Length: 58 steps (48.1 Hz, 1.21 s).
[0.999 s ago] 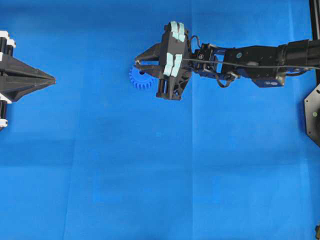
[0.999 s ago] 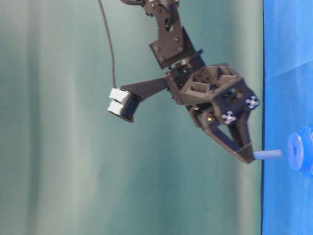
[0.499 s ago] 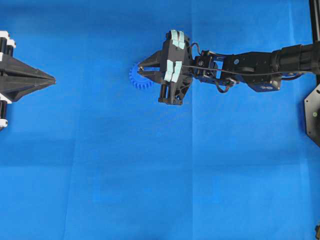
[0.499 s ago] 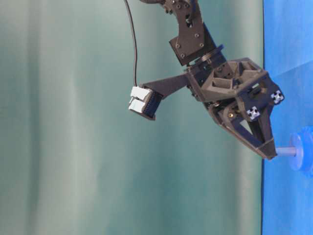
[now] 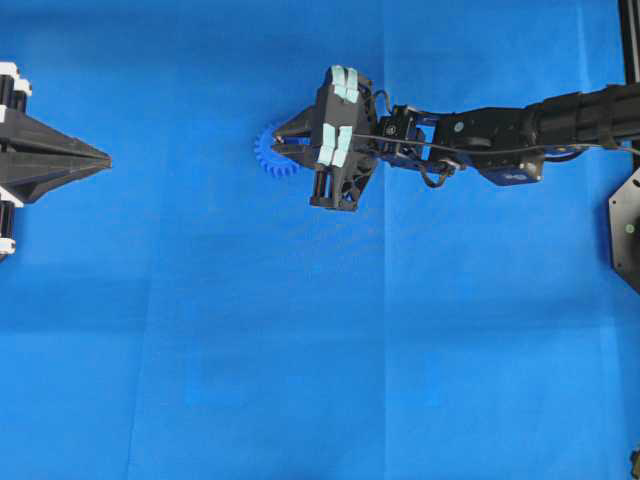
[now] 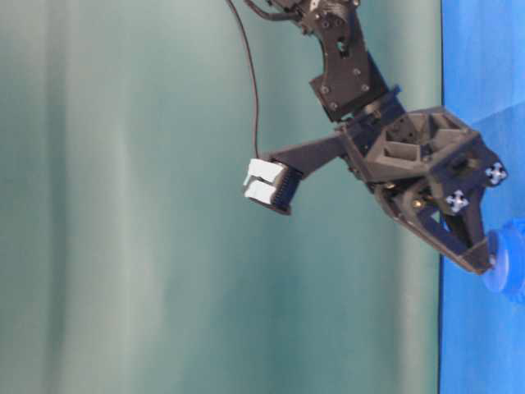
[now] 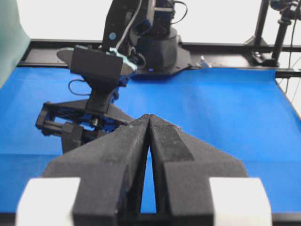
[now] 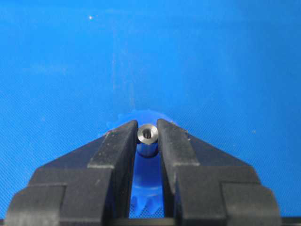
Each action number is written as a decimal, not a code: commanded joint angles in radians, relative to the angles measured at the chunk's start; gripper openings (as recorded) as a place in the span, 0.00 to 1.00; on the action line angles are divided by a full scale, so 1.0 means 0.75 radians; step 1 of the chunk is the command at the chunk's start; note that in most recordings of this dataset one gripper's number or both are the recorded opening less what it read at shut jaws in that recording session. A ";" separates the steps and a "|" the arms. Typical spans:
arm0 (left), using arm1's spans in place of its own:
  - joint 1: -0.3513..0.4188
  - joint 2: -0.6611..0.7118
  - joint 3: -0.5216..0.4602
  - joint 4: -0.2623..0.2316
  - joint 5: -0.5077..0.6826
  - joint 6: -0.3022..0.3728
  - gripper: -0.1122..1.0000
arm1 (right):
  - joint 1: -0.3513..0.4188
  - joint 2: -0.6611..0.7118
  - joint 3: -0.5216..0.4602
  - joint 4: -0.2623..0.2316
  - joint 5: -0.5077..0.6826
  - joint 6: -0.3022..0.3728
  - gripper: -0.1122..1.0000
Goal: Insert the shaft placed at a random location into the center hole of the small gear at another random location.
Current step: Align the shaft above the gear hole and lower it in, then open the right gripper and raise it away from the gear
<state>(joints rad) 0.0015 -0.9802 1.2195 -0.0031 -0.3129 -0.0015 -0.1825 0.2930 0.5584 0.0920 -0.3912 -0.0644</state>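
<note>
overhead view: your right gripper (image 5: 278, 143) sits upper centre of frame, tips over the small gear (image 5: 272, 152), which pokes out to the left of the jaws on the blue cloth (image 5: 300, 350). the shaft itself is hidden under the tips here. left gripper (image 5: 100, 158) is parked at the left edge, well apart from the gear, jaws pressed together w/ nothing between them.

table-level view: right gripper (image 6: 486, 264) is at the right edge, tips touching or just about touching the gear's (image 6: 509, 263) hub face. almost no shaft shows between tip and hub, so i'd judge it's mostly in the center hole, tho the hole can't be seen.

left wrist view: left gripper (image 7: 149, 117) fingers meet at the tips, clenched on nothing. the right arm shows upper left of frame.

right wrist view: the shaft (image 8: 147, 133) stands end-on between the two fingers (image 8: 117, 146), clamped near its top, w/ the gear (image 8: 149, 174) right below at frame centre.

handling, as a guess: shaft looks like a stiff, smooth blue plastic pin, light and likely slippery, so the grip near the upper end is right but it could twist if you push off-axis. gear looks like light plastic, free on the cloth, so it may slide or tip if side-loaded. press straight along the pin, then let go gently.
</note>
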 commanded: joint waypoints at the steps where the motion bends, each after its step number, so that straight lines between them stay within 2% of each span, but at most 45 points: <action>1: 0.000 0.006 -0.014 0.002 -0.010 -0.002 0.10 | -0.004 -0.012 -0.031 0.002 -0.010 -0.002 0.14; 40: 0.000 0.006 -0.012 0.002 -0.010 -0.002 0.10 | -0.006 0.002 -0.027 0.002 0.018 -0.002 0.17; 45: 0.002 0.008 -0.012 0.002 -0.012 -0.002 0.10 | -0.006 0.004 -0.029 0.006 0.018 0.004 0.33; 55: 0.000 0.006 -0.012 0.002 -0.010 -0.002 0.10 | -0.006 -0.008 -0.022 0.051 0.018 0.004 0.86; 58: 0.000 0.006 -0.012 0.002 -0.010 -0.002 0.10 | -0.006 -0.020 -0.016 0.051 0.018 0.004 0.93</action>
<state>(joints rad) 0.0015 -0.9802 1.2195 -0.0015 -0.3129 -0.0015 -0.1917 0.3083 0.5522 0.1273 -0.3758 -0.0598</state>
